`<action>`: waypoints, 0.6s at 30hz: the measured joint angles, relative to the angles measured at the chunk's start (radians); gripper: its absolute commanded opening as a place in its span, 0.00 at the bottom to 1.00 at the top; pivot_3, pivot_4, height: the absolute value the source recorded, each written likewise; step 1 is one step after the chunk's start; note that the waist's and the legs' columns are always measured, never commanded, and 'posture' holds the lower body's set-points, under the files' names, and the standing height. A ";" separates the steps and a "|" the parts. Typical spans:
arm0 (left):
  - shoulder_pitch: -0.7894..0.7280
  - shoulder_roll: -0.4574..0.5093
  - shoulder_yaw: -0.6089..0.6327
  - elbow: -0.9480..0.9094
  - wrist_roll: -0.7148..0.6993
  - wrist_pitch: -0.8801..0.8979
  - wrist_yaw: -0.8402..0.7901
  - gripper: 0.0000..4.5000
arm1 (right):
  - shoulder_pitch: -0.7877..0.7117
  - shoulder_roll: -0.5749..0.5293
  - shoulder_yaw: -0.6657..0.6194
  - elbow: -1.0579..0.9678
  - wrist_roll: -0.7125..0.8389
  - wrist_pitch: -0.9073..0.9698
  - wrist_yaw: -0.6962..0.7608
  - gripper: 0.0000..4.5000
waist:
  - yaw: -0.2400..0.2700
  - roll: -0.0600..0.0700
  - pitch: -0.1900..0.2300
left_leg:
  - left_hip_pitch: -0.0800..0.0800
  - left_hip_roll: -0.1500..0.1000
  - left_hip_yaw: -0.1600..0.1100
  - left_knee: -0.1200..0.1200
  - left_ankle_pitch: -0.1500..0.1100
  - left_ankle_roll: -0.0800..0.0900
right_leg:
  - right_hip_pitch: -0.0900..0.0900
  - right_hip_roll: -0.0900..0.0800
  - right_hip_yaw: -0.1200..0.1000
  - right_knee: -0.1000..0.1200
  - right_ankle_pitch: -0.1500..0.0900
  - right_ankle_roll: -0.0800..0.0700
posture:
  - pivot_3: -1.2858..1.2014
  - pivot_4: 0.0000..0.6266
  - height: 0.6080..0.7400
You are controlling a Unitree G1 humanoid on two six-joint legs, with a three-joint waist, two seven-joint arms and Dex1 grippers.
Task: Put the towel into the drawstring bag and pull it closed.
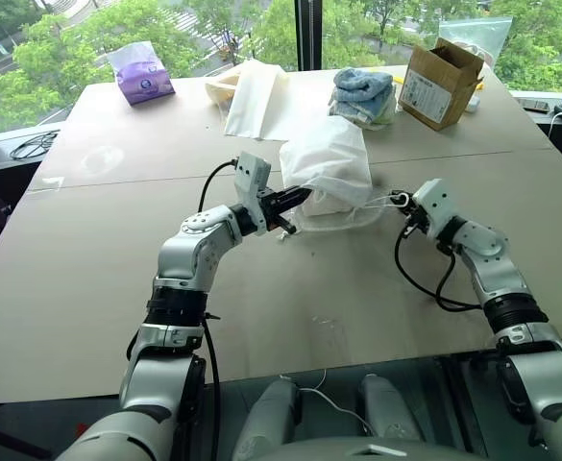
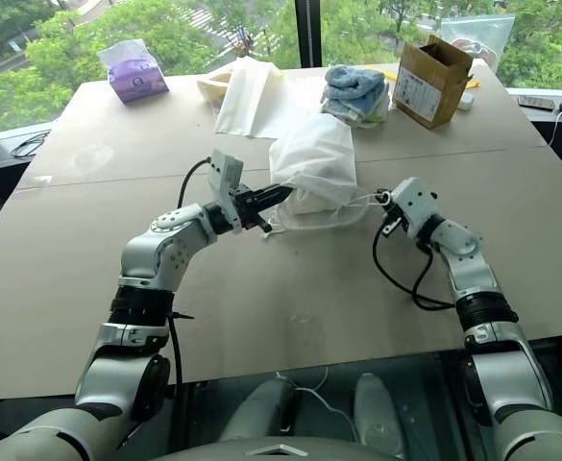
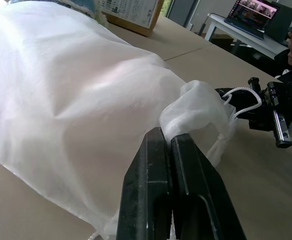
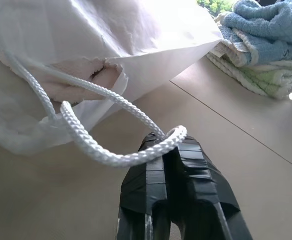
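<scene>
On the tan table [image 1: 117,288], seen from the left eye, the white drawstring bag [image 1: 327,158] is shown bulging between 2 arms: its mouth hem is pinched by the closed left gripper [image 1: 298,198], while the right gripper [image 1: 399,202] is set just beside the mouth where the cords emerge. The towel is inside, visible through the open mouth. A stack of blue and white towels [image 1: 365,94], a cardboard box [image 1: 441,83], flat cream cloths [image 1: 255,99] and a purple tissue pack [image 1: 142,74] are left well apart behind.

From the right eye, the same layout is repeated; the bag mouth is not yet cinched, and it could be dragged across the table instead of closing if the left hold gives.

Through the left wrist camera, black fingers [image 3: 155,200] are seen shut on a thin fold of hem. So little fabric is caught that it could be slipped free under a pull.

Through the right wrist camera, the fingers [image 4: 150,190] are shut on a loop of white cord [image 4: 116,155]. The loop is held near the tips, so it could be lost, or only 1 strand drawn.
</scene>
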 measured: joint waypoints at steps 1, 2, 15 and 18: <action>0.000 0.000 0.000 0.000 0.000 0.000 0.000 0.00 | 0.004 0.001 -0.001 -0.006 0.001 0.000 -0.001 0.02 | 0.000 0.000 0.000 | 0.000 0.000 0.000 0.000 0.000 0.000 | 0.000 0.000 0.000 0.000 0.000 0.000 | 0.52 0.24 1.00; 0.000 -0.001 0.000 0.000 0.000 0.000 0.000 0.00 | 0.016 0.005 -0.009 -0.027 0.008 0.007 -0.006 0.02 | 0.000 0.000 0.000 | 0.000 0.000 0.000 0.000 0.000 0.000 | 0.000 0.000 0.000 0.000 0.000 0.000 | 0.52 0.24 1.00; -0.013 -0.003 0.036 -0.053 -0.098 0.076 -0.050 0.61 | 0.177 0.077 -0.112 -0.505 0.080 0.338 -0.250 0.00 | -0.002 0.000 0.000 | 0.001 0.000 0.001 0.001 0.000 0.000 | -0.001 0.000 0.002 0.004 0.000 0.000 | 0.52 0.24 1.00; 0.007 0.060 0.048 -0.105 -0.145 0.136 -0.086 0.72 | 0.179 0.078 -0.110 -0.549 0.066 0.385 -0.284 0.00 | -0.003 0.000 0.000 | 0.001 0.000 0.002 0.000 0.000 0.000 | -0.001 0.001 0.002 0.005 0.000 0.000 | 0.52 0.24 1.00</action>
